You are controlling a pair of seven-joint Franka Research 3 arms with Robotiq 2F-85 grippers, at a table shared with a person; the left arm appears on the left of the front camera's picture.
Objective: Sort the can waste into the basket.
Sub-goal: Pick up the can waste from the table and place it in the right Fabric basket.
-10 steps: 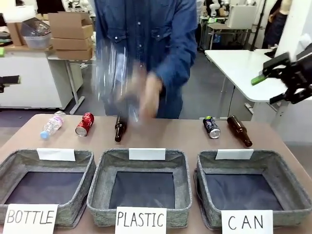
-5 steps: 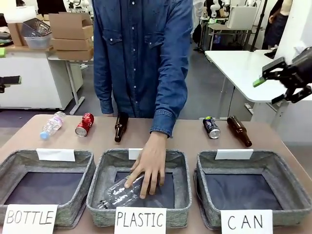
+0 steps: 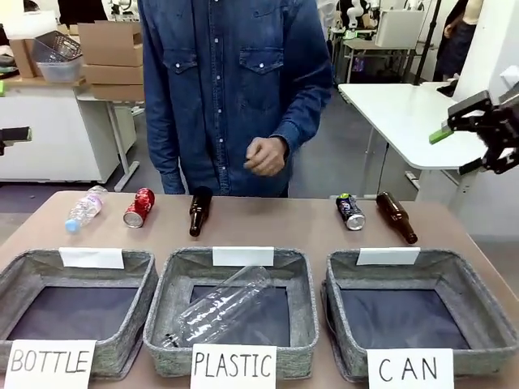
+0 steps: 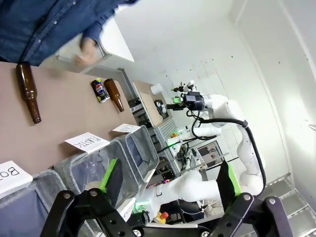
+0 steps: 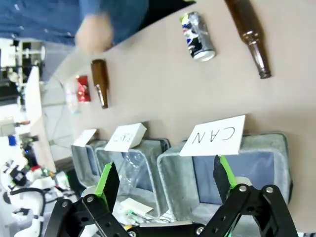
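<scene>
Two cans, both lying on their sides along the far part of the table (image 3: 268,231), outside the baskets. The black can with blue and white print (image 3: 351,211) is beyond the CAN basket (image 3: 474,284), just beside a brown glass bottle (image 3: 396,217). The red can (image 3: 139,207) is beyond the BOTTLE basket (image 3: 150,284), between a clear plastic bottle (image 3: 84,208) and a second brown glass bottle (image 3: 197,212).

Three grey fabric baskets in a row on the near side: BOTTLE on the left, PLASTIC basket (image 3: 162,300) in the middle, CAN on the right. Two clear plastic bottles in all; the second one (image 3: 219,306) lies tilted inside the PLASTIC basket. Two brown bottles, both lying on the table.

The right gripper (image 3: 458,151) is up in the air past the table's right edge, well apart from both cans, fingers spread with nothing between them. The left gripper (image 4: 168,173) also has its green-padded fingers apart and grips nothing; its wrist view looks down the table from the left end.

A person in a denim shirt stands at the far side, one hand (image 3: 265,156) loosely closed at waist height above the table, touching nothing.
</scene>
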